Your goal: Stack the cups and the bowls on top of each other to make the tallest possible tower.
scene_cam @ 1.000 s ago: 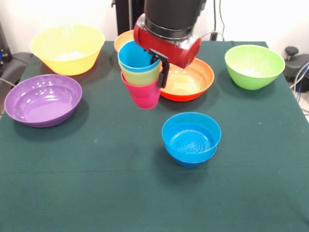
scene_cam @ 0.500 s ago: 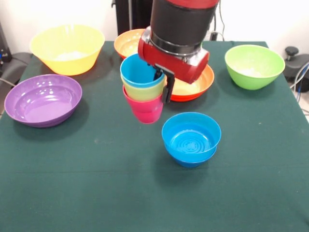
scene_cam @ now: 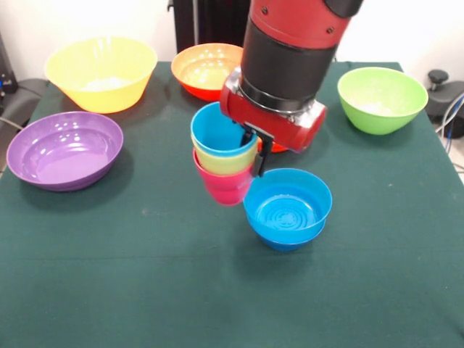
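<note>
Gripping the rim of the nested cups (scene_cam: 225, 163), the tool (scene_cam: 254, 152) holds them above the worktop (scene_cam: 145, 275), one dark finger (scene_cam: 259, 161) showing outside the stack's side. Blue sits on top, yellow in the middle, pink lowest. The stack hangs just beside the nested blue bowls (scene_cam: 288, 209), its pink base close to their rim.

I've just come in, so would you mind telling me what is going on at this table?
The gripper holds a nested stack of three cups, light blue in yellow in pink, off the table, right beside the blue bowls but not yet over them. The yellow bowl, purple bowl, green bowl and an orange bowl sit apart around the table.
</note>
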Controlling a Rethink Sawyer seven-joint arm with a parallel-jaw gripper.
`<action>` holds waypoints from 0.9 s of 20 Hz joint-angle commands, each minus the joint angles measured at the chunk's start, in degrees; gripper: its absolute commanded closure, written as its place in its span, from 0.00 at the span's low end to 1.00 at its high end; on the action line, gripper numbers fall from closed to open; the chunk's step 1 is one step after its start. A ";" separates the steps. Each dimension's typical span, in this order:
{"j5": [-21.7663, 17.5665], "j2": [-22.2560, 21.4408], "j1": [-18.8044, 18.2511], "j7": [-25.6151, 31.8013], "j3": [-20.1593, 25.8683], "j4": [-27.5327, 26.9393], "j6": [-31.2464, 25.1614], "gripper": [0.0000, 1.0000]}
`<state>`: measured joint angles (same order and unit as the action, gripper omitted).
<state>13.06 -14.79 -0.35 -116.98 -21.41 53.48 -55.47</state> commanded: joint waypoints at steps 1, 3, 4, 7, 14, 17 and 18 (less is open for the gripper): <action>1.42 3.42 1.09 -14.80 1.16 -8.26 -9.41 1.00; 1.76 4.54 0.83 -15.40 0.59 -10.97 -11.03 1.00; 1.84 5.02 0.73 -15.80 0.23 -12.32 -11.86 1.00; 1.92 6.22 0.45 -16.53 -0.60 -15.47 -14.21 1.00; 1.53 5.79 0.55 -16.59 -1.03 -15.08 -14.54 1.00; 1.61 4.50 1.59 -17.44 -0.84 -12.84 -13.74 1.00; 1.77 4.49 1.82 -17.94 -0.81 -12.78 -13.51 1.00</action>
<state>13.92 -8.90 0.09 -123.39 -24.71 40.79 -65.20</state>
